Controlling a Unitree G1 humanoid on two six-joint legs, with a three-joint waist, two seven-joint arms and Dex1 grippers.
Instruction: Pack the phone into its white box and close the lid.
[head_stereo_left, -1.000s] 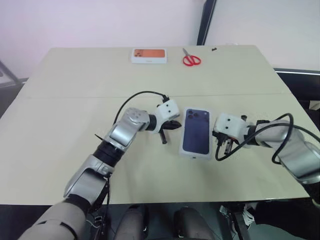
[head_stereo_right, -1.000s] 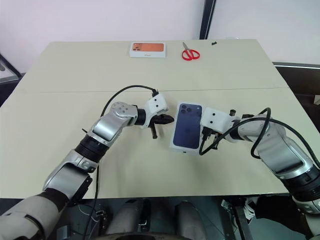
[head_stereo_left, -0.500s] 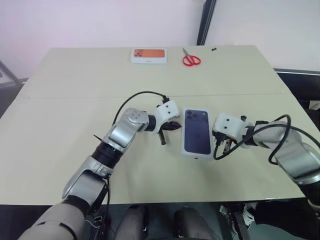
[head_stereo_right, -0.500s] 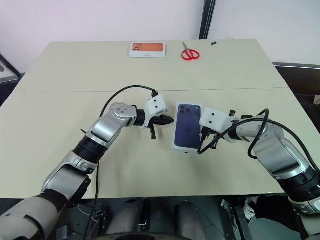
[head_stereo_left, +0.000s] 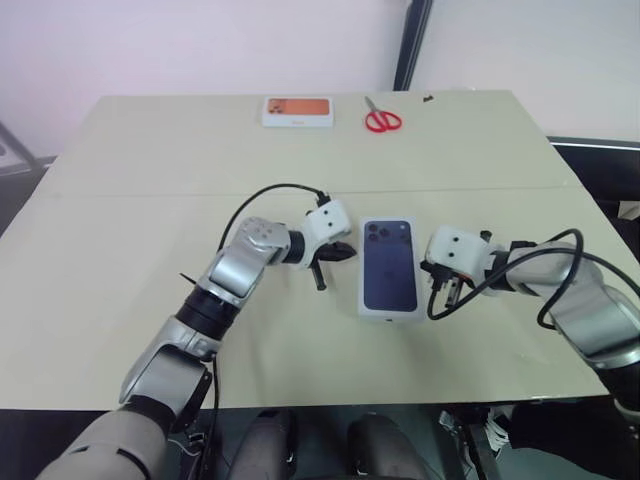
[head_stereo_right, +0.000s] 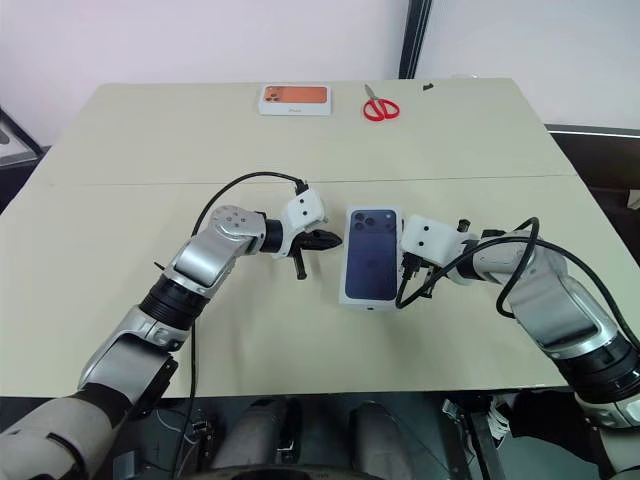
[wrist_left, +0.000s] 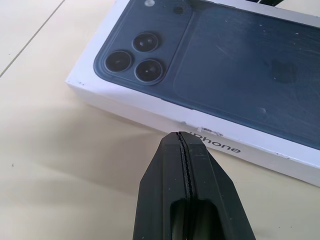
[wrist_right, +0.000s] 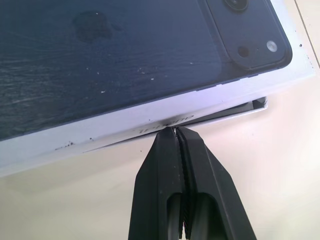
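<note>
The lid (head_stereo_left: 389, 265), white with a dark blue phone picture on top, lies flat at the middle of the table. Under its edge a thin strip of the white box (wrist_right: 250, 107) shows. The phone itself is hidden. My left gripper (wrist_left: 182, 136) is shut and empty, its tip just short of the lid's left side wall. From the other side my right gripper (wrist_right: 175, 131) is shut too, with its tip against the lid's right side wall.
A white box with an orange top (head_stereo_left: 297, 110) and red scissors (head_stereo_left: 382, 120) lie at the far edge of the beige table (head_stereo_left: 120, 230). Black cables loop off both wrists.
The lid has turned a little and now lies straighter on the table. Both grippers stay shut and have hardly moved.
</note>
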